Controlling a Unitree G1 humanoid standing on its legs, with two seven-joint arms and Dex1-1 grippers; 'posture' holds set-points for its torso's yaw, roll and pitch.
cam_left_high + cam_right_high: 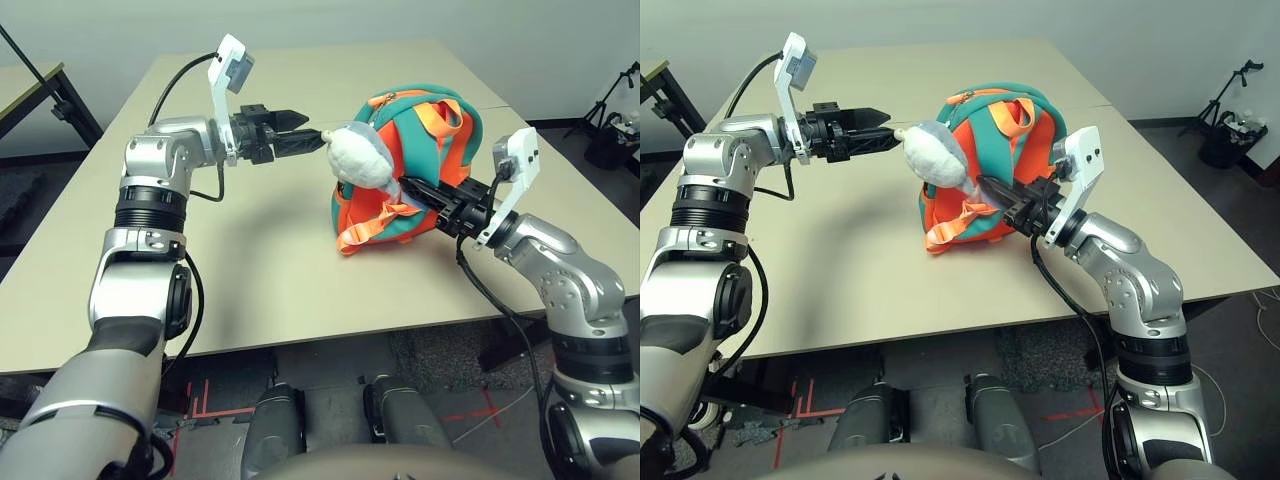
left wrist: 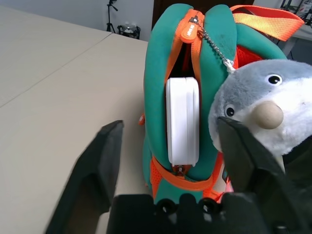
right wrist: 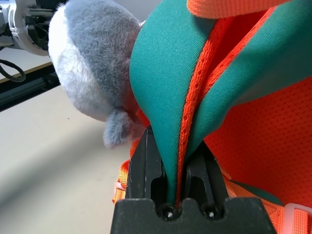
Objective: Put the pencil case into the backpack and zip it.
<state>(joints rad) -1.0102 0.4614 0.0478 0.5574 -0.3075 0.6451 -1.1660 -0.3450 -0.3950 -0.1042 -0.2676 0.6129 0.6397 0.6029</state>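
The orange and teal backpack [image 1: 420, 130] stands on the table with its grey-white plush animal [image 1: 360, 155] hanging on the side toward my left arm. Its zipper is open down the side facing my left gripper, and the white pencil case [image 2: 183, 119] sits upright inside the slit, below the orange zipper pull [image 2: 190, 30]. My left gripper [image 1: 315, 135] is open just short of the backpack, with one finger [image 2: 243, 151] against the plush [image 2: 263, 107]. My right gripper [image 3: 178, 146] is shut on a fold of the backpack's teal and orange fabric at its lower side.
The beige table [image 1: 250, 260] has open room to the left of and in front of the backpack. Its front edge runs close to my body. A second table [image 1: 25, 80] stands at far left. A black tripod [image 1: 610, 100] is on the floor at far right.
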